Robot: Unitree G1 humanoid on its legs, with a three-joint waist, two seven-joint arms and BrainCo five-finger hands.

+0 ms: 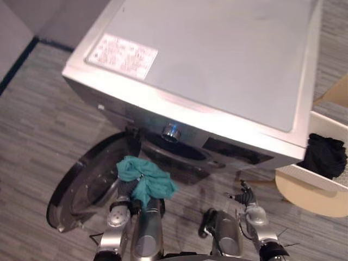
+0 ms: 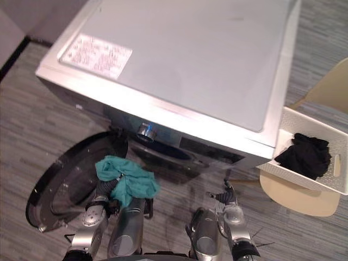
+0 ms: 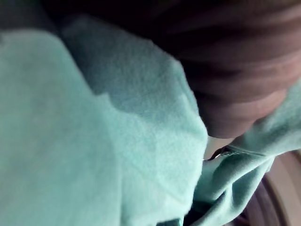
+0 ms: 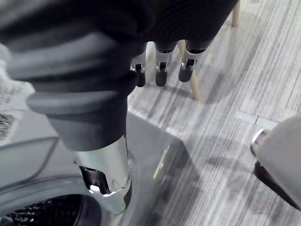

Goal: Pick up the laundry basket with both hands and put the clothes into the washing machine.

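Grey striped carpet floor (image 1: 32, 125) all round. The silver washing machine (image 1: 217, 60) takes the upper middle of the frame, its round door (image 1: 81, 182) swung open at lower left. Teal cloth (image 1: 145, 176) is bunched over my left hand (image 3: 240, 66) at lower centre-left, just in front of the dark drum opening (image 1: 176, 149) — hand is buried in the cloth, gripping it. Right hand (image 4: 183, 23) at lower right, near the machine's front corner — fingers (image 4: 161, 70) straight, released, nothing in them. White laundry basket (image 2: 326, 187) at the right edge, on a beige chair (image 2: 299, 204) beside the machine, with black clothes (image 2: 304, 155) piled in it. Neither hand touches the basket.
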